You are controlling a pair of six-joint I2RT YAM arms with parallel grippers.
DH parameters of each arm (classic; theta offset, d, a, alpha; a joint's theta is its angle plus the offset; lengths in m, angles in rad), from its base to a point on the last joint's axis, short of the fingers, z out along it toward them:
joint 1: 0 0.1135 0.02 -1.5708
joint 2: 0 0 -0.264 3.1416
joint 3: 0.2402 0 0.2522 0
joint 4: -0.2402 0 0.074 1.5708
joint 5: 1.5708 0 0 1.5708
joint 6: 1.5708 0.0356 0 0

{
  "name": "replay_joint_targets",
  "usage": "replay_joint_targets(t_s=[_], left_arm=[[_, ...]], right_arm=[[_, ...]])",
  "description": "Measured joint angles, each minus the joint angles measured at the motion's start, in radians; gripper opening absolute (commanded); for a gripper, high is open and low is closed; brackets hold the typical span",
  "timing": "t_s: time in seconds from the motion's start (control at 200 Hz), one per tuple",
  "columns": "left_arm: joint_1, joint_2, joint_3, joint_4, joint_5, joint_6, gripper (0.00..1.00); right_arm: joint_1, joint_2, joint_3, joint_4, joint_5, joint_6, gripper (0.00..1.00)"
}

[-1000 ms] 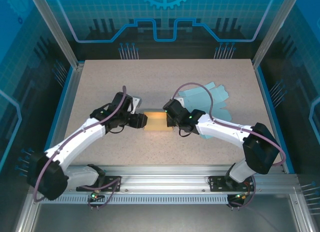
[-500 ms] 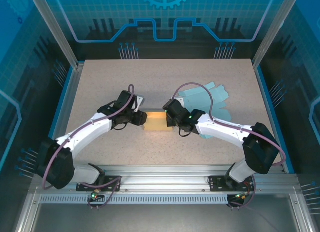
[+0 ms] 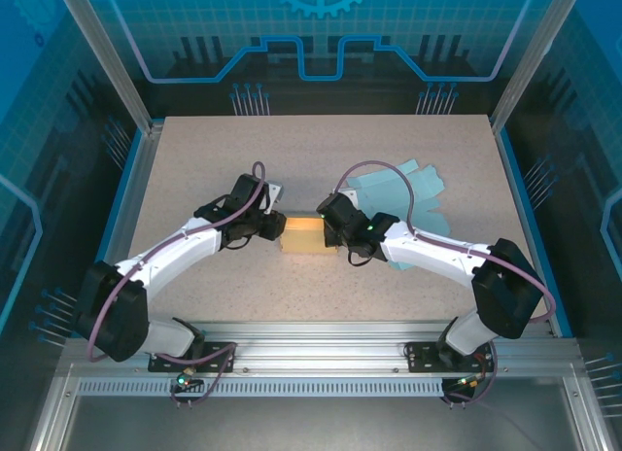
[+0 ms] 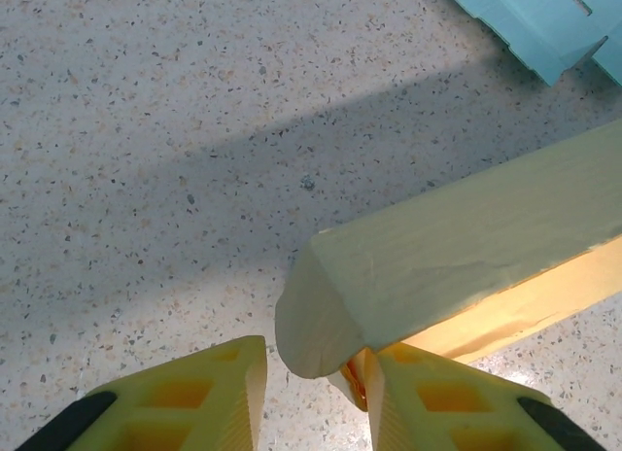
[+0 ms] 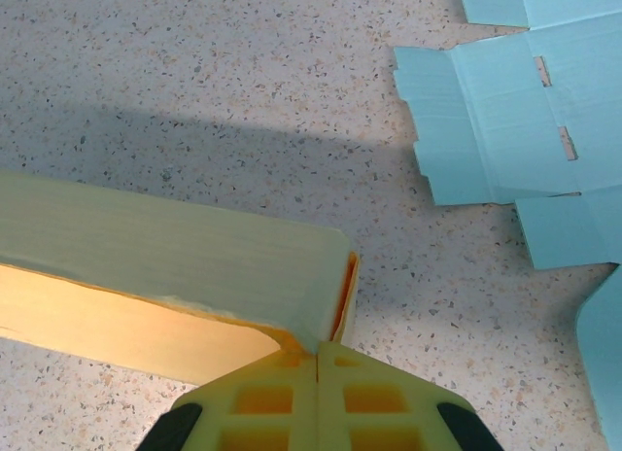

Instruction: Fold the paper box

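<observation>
The paper box (image 3: 303,234) lies at the centre of the table (image 3: 389,145), between the two arms, and appears partly formed: the long walls are raised and the body is still open along its length, and the end facing the left wrist camera is only a loosely rounded flap, so the end closures probably remain to be done. The right gripper (image 5: 319,368) is closed, with a thin wall at one end of the box pinched in its seam. The left gripper (image 4: 316,373) straddles the opposite end flap with its jaws apart, not clamped. The box is smooth, matte card, pale yellow outside and deeper orange-yellow inside. Flat, slotted light-blue blanks (image 5: 505,111) lie near on the speckled, stone-patterned surface.
</observation>
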Motion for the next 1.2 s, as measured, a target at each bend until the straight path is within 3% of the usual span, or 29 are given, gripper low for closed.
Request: replay_joint_targets(t_s=[0.12,0.245,0.35,0.505,0.675,0.875,1.031,1.201], left_arm=[[0.000,0.014,0.000,0.002,-0.014,0.001,0.31],[0.000,0.016,0.000,0.002,-0.022,0.006,0.24],[0.000,0.016,0.000,0.002,-0.021,0.014,0.13],[0.000,0.016,0.000,0.001,-0.017,0.018,0.06],[0.000,0.014,0.021,-0.026,0.006,0.018,0.00],[0.000,-0.017,0.040,-0.059,0.028,0.018,0.00],[0.000,-0.052,0.035,-0.058,0.034,0.018,0.00],[0.000,-0.071,-0.007,-0.032,0.035,0.018,0.00]], right_arm=[[0.002,0.000,0.000,0.000,0.000,-0.005,0.00],[0.002,0.000,0.000,0.000,0.000,-0.010,0.00],[0.002,0.000,0.000,-0.001,0.000,-0.013,0.00],[0.006,0.000,0.000,-0.002,0.004,-0.022,0.00],[0.015,0.000,0.005,-0.020,0.022,-0.030,0.00],[0.021,0.000,0.020,-0.056,0.034,-0.037,0.00],[0.021,0.000,0.036,-0.081,0.046,-0.042,0.22],[0.021,0.000,0.053,-0.099,0.050,-0.040,0.31]])
